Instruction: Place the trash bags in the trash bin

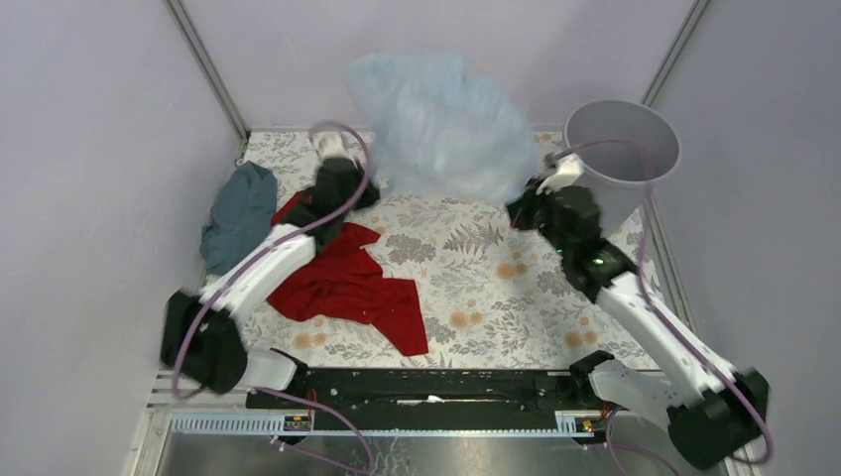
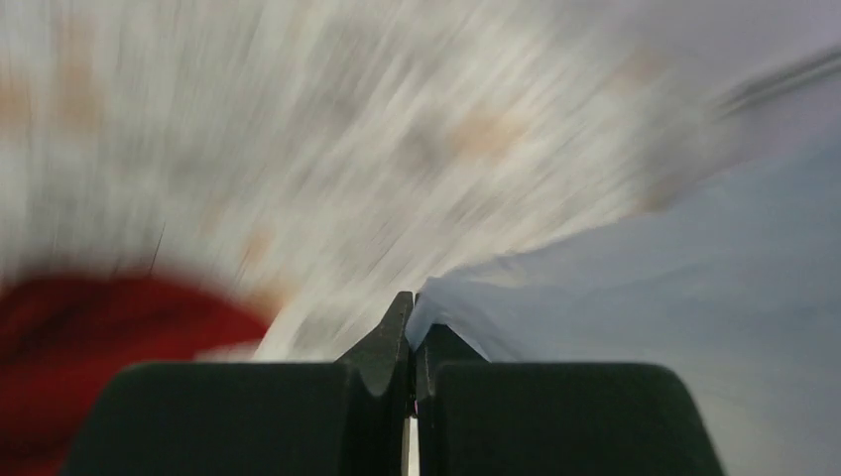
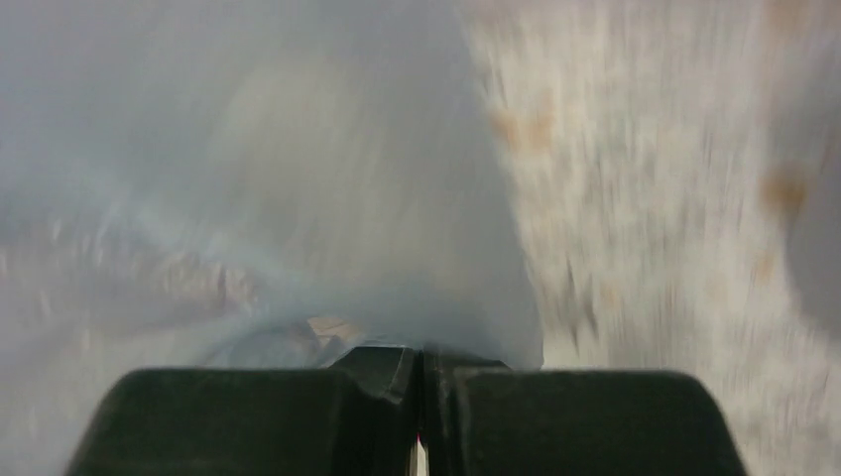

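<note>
Pinched at 2 edges: trash bag [image 1: 441, 129], pale blue and translucent, ballooned above the far middle of the floral table [image 1: 476, 268]. At its lower left edge, left gripper [image 2: 409, 307], fingers pressed together on a fold of film fanning out to the right in the blurred left wrist view. At its lower right edge, right gripper [image 3: 417, 355], likewise clamped shut on the film, plastic draped up and leftward from the tips. Just beside the right gripper, at the far right, upright grey trash bin [image 1: 622, 139], near the bag's right edge, bag wholly outside. Nearer on the left, red cloth [image 1: 347, 283] partly beneath the left arm, teal-grey cloth [image 1: 238, 213] just beyond.
</note>
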